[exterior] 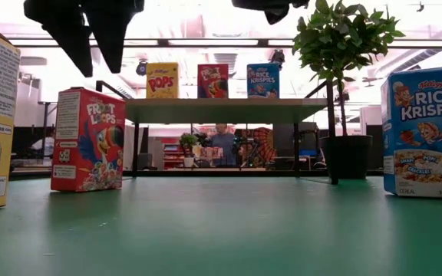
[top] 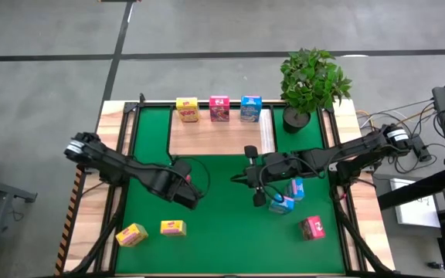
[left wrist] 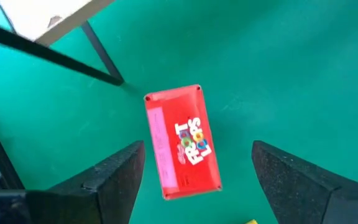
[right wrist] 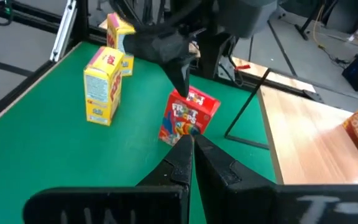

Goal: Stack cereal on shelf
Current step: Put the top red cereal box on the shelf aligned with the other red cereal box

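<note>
Red cardboard shows between the spread fingers of the left gripper (left wrist: 194,180): a Froot Loops box (left wrist: 182,142) stands on the green mat (top: 215,208) directly below it, near the shelf's front left leg. Nothing is pinched; the fingers hang apart above the box top. The right gripper (right wrist: 192,155) hovers over the middle of the mat with its fingers pressed together and empty, just left of two blue boxes (top: 288,197).

On the shelf (top: 219,139) three boxes already line the far edge, yellow (top: 187,109), red (top: 219,108) and blue (top: 250,107). Two more yellow boxes (top: 151,231) wait at the near left, another red one (top: 312,227) at the near right.

One risk, as I judge it: the upright box looks light and narrow, so an off-centre descent could let one finger land on its top or nudge it over. Lifting it to the shelf may also clip the board's edge or disturb the standing row.
</note>
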Controlling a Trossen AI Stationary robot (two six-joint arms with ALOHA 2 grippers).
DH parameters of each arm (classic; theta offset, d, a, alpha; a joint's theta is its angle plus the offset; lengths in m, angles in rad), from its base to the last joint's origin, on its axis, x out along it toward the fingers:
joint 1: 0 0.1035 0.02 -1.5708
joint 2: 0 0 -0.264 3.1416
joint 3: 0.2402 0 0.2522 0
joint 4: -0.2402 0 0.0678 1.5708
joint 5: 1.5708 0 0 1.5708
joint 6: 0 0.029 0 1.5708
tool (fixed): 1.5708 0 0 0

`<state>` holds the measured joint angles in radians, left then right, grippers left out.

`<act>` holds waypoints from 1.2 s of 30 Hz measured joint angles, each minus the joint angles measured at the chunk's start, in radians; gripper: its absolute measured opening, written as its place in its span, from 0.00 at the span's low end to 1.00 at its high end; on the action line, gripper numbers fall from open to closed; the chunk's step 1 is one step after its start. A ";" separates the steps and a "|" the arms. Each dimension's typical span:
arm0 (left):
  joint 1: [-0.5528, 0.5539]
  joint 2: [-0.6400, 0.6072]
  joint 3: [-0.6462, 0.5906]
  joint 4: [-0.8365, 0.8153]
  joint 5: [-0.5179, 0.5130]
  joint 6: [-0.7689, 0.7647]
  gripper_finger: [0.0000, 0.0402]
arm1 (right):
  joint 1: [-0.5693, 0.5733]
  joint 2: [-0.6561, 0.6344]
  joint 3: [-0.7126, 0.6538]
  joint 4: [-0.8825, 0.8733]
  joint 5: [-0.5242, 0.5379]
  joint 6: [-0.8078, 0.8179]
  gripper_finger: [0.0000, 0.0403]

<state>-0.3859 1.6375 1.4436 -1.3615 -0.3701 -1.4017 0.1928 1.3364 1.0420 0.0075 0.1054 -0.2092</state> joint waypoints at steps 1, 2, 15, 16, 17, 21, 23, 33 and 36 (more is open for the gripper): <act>0.000 0.003 -0.002 0.000 -0.007 0.006 0.69 | 0.000 0.000 0.000 0.006 0.000 0.000 0.02; 0.002 0.005 -0.004 0.000 -0.015 0.006 0.69 | 0.000 0.000 -0.001 0.006 0.000 0.000 0.02; 0.005 0.003 -0.122 0.081 -0.042 -0.001 0.69 | 0.000 0.000 -0.002 0.009 0.000 0.000 0.02; 0.005 0.003 -0.134 0.101 -0.042 -0.002 0.69 | 0.000 0.000 -0.002 0.009 0.000 0.000 0.02; 0.005 0.003 -0.147 0.121 -0.042 -0.002 0.69 | 0.000 0.000 -0.002 0.010 0.000 0.000 0.02; 0.005 0.002 -0.179 0.163 -0.041 0.003 0.69 | 0.000 0.000 -0.002 0.013 0.000 -0.001 0.02; 0.005 0.002 -0.184 0.166 -0.041 0.002 0.68 | 0.000 0.000 -0.002 0.013 0.000 -0.002 0.02; 0.000 0.001 -0.178 0.176 -0.040 0.008 0.52 | -0.001 0.000 -0.002 0.021 0.001 -0.010 0.02; -0.002 0.001 -0.178 0.176 -0.040 0.008 0.48 | -0.001 0.000 -0.002 0.020 0.000 -0.010 0.02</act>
<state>-0.3882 1.6390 1.2655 -1.1851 -0.4102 -1.3933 0.1921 1.3369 1.0397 0.0274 0.1059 -0.2192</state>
